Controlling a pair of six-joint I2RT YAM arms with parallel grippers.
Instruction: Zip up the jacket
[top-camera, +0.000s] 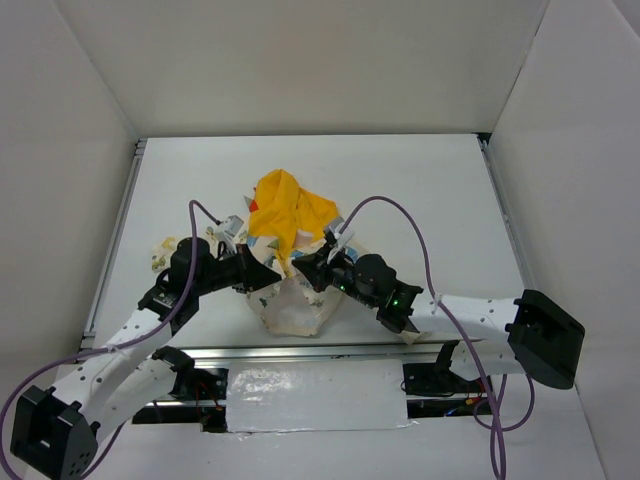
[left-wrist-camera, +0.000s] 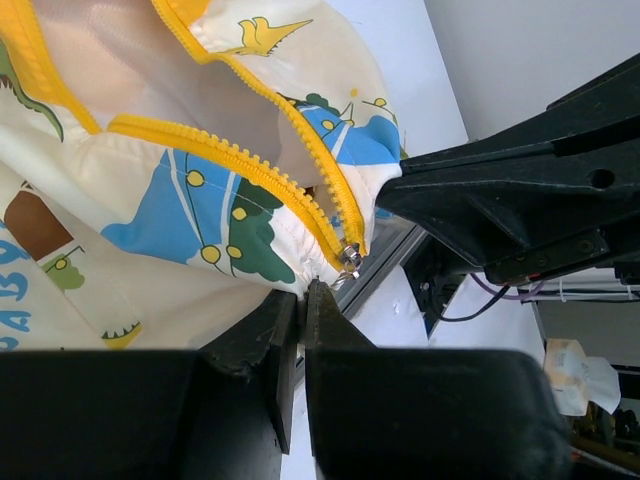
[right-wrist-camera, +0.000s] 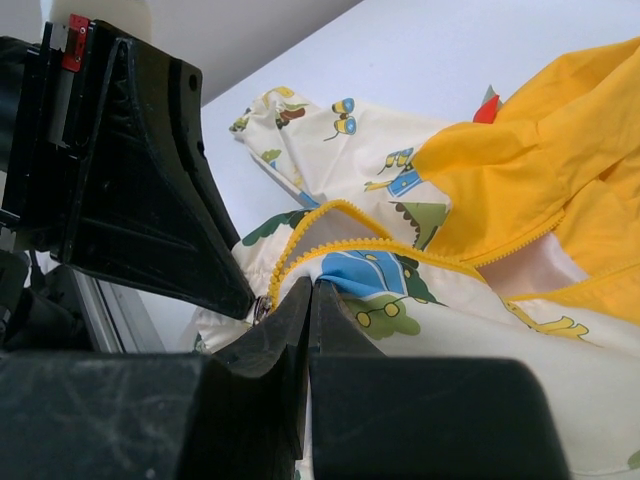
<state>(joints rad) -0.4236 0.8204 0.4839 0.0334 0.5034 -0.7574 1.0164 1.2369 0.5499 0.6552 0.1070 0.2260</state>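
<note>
- Currently barely begun. The jacket (top-camera: 295, 305) lies mid-counter (top-camera: 430, 190), between the two arms. Its yellow hood (top-camera: 285, 210) is bunched at the far end and the cream printed body lies toward the arm bases.
- The zipper slider (left-wrist-camera: 350, 258) sits at the very bottom of the front, right at the hem.
- The yellow zipper teeth (left-wrist-camera: 250, 165) meet only at the slider. Above it the two rows spread well apart, with pale lining showing in the gap.
- Judgement: the two sides look engaged at the base, so the start may be done. The whole run up toward the hood is left, and no part of the front reads as closed.
- Left end effector (left-wrist-camera: 303, 295): fingers nearly together, clamped on the jacket's hem just below the slider. It looks like an anchoring hold.
- Right end effector (right-wrist-camera: 309, 292): fingers pressed together, tips against the cloth just beside the zipper's base, opposite the left one. I cannot tell whether fabric or the pull tab is caught between them.
- The two sets of tips sit very near each other at the hem.
- What is left, as I judge it: secure the pull, then draw the slider toward the hood while the hem is held taut. The crumpled, slack front above could snag the slider.
</note>
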